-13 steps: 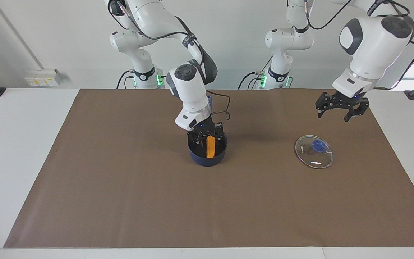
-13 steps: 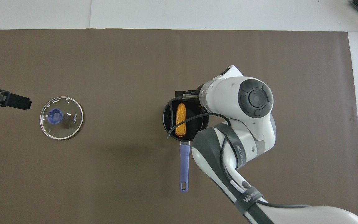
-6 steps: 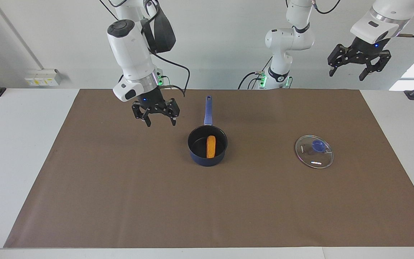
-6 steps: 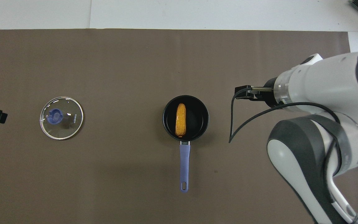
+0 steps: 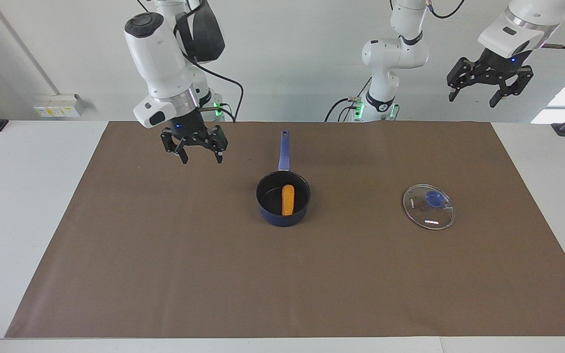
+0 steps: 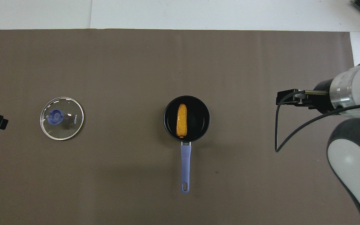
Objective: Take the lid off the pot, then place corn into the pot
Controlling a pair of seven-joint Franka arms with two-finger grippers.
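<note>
The dark blue pot (image 5: 271, 214) (image 6: 166, 120) stands mid-mat, its long handle (image 5: 285, 147) (image 6: 185, 165) pointing toward the robots. The orange-yellow corn (image 5: 288, 200) (image 6: 181, 120) lies inside it, on the black bottom. The glass lid (image 5: 428, 206) (image 6: 62, 118), with its blue knob up, lies flat on the mat toward the left arm's end, apart from the pot. My right gripper (image 5: 202, 160) hangs open and empty over the mat, off toward the right arm's end from the pot. My left gripper (image 5: 472, 101) is raised high, open and empty.
A brown mat (image 5: 165, 269) (image 6: 105, 62) covers most of the white table (image 5: 17, 220). A black cable (image 6: 277, 131) loops down from the right arm's wrist. A small socket box (image 5: 57, 105) sits at the wall past the right arm's end.
My right gripper has left the pot, risen and swung toward its own end of the table. My left gripper has climbed high above the lid. The corn stays in the pot.
</note>
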